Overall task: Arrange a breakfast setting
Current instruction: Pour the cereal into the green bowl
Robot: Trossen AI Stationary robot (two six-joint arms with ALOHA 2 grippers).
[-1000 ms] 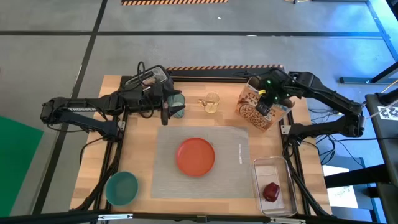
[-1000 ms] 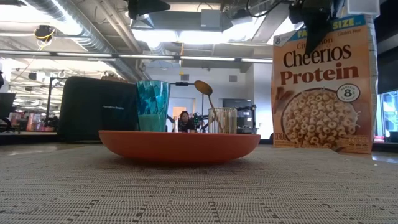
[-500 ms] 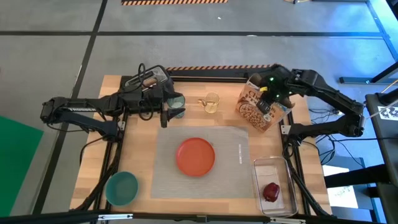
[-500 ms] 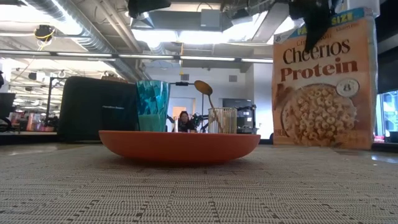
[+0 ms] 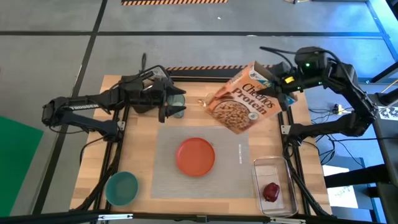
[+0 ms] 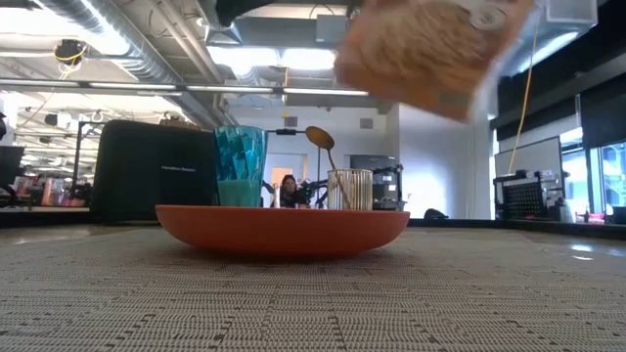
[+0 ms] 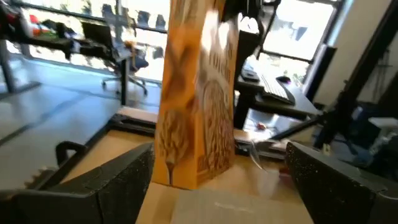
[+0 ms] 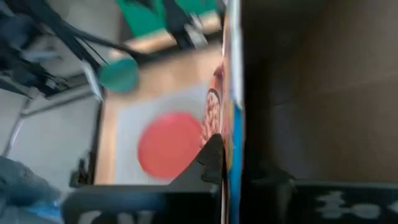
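Your right gripper (image 5: 278,79) has lifted the cereal box (image 5: 241,98) clear of the table: a second ago it stood upright at the far right corner of the placemat (image 5: 229,163), and now it hangs tilted in the air, face up, over that mat's far edge, fingers clamped on its top flap. From table height the box (image 6: 430,49) shows only as a blur high above the plate (image 6: 282,230), with no part touching the mat. The plate (image 5: 195,156) sits in the middle of the placemat, unmoved. The bowl (image 5: 121,187) is off the mat's near left corner; the red fruit (image 5: 271,191) lies in the clear tray (image 5: 274,184) off its near right corner. Past the mat's far edge stand the teal cup (image 5: 177,106) and the small glass (image 5: 210,102) holding the spoon (image 6: 321,143). Your left gripper (image 5: 166,107) waits high above the cup, fingers spread apart, nothing between them. Judging by this, the box is being cleared away or moved; the bowl, cup, spoon and fruit are not yet on the mat.
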